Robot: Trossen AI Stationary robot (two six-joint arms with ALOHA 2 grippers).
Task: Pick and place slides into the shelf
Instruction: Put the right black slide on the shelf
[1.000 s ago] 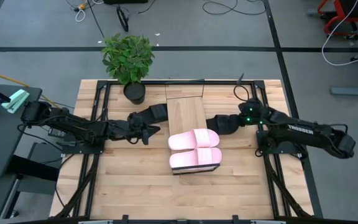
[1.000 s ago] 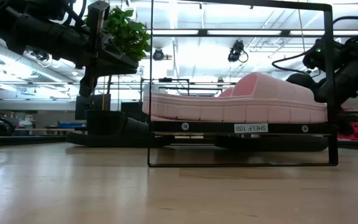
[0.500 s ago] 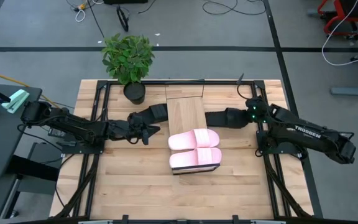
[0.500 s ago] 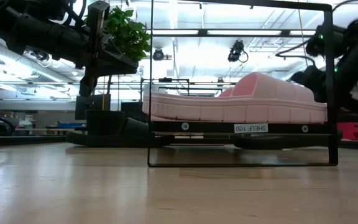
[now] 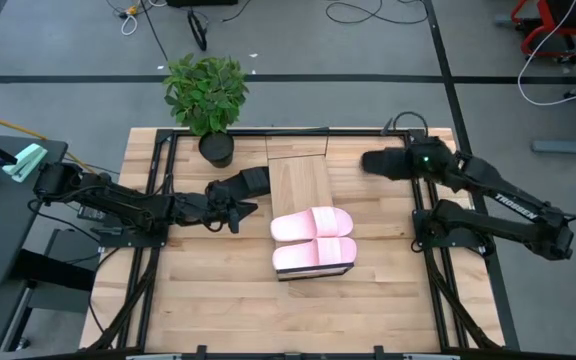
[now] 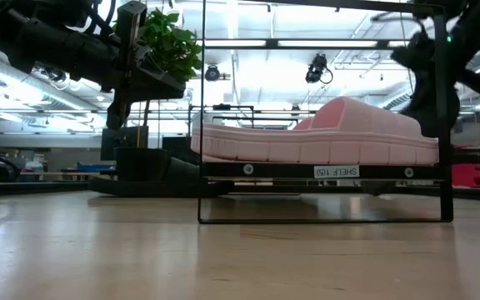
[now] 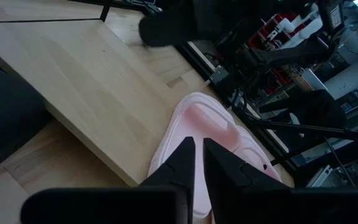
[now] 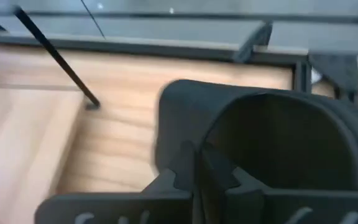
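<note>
A potted plant (image 5: 206,95) stands at the shelf's (image 5: 299,180) eleven o'clock. Two pink slides (image 5: 314,238) lie on the shelf's near end. The right hand (image 5: 400,163), clenched on a black slide (image 5: 380,161), has lifted from beside the shelf toward two o'clock. The left hand (image 5: 238,212), pinched closed, waits at nine o'clock.

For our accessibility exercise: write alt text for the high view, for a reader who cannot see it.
Seen from above, the right gripper holds a black slide near the table's far right corner. Two pink slides sit on the shelf at centre, and the left gripper waits beside it.
</note>
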